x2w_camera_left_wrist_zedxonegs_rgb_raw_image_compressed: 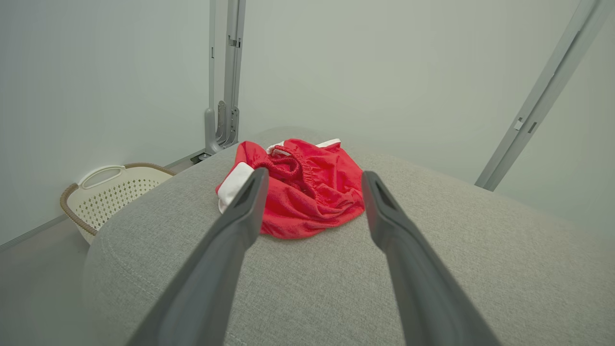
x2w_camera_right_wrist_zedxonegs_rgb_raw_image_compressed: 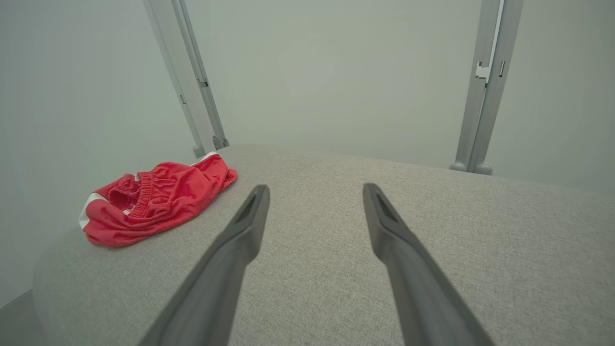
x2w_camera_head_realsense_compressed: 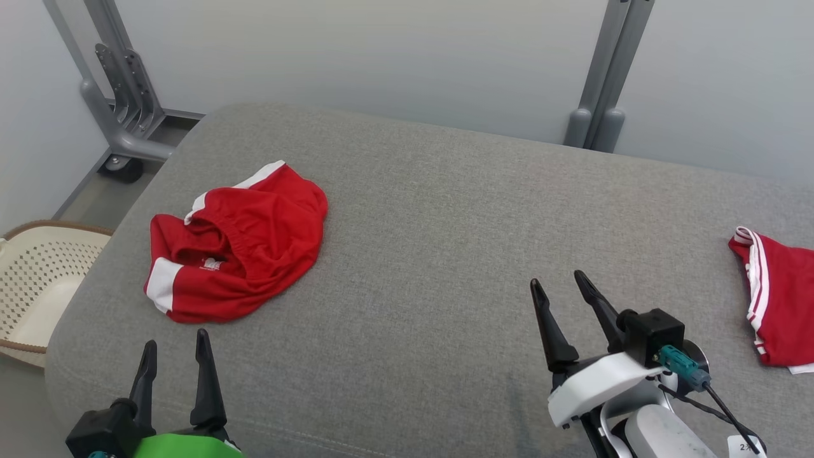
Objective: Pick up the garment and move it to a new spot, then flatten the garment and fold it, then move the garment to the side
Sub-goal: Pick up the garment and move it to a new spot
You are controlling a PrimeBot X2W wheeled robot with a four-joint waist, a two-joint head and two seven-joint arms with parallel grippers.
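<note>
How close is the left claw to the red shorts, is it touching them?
Apart. In the head view a thin strip of grey cushion shows between the near edge of the red shorts and the open left gripper.

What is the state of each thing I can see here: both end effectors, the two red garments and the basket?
Left end effector: open, holding nothing.
Right end effector: open, holding nothing.
Red shorts: crumpled in a heap, not yet picked up.
Second red garment: lying flat, partly cut off by the picture's right edge.
Basket: upright on the floor, visible part empty.
</note>
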